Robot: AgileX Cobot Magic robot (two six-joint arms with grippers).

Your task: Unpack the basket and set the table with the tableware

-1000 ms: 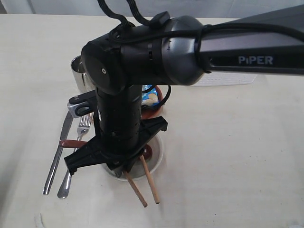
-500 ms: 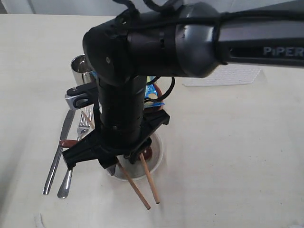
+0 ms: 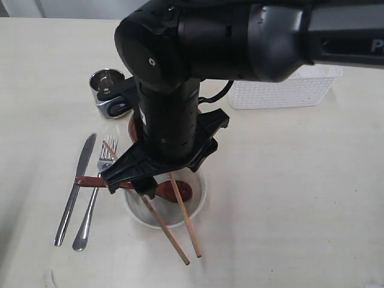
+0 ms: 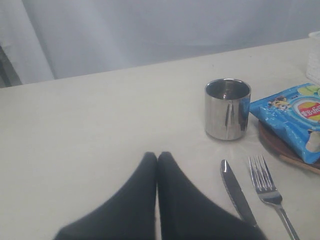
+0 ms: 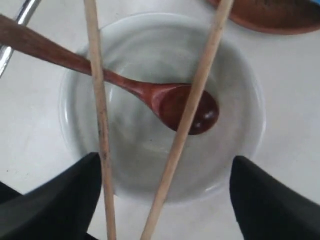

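The table [image 3: 300,198] is mostly set by now. The basket [image 3: 288,93] sits back by the far edge, toward the right, and it's probably empty, though the arm hides part of it. The plate [image 4: 272,142] is left of the middle with a chips packet [image 4: 295,117] lying on it. The bowl [image 3: 201,195] is just in front of that, toward the near edge, and the cup [image 3: 107,82] stands toward the far left. The knife [image 3: 75,186] and fork [image 3: 96,192] lie side by side left of the bowl. The spoon [image 5: 185,107] rests in the bowl, and the chopsticks [image 5: 99,115] lie across its rim.

The right gripper [image 5: 162,195] hangs directly over the bowl with its jaws spread wide and nothing in them. The left gripper [image 4: 157,156] is pinched closed and empty.

This looks like the let-go step. The best move is to lift straight up with the jaws wide, so neither finger clips a stick and rolls it off the rim.
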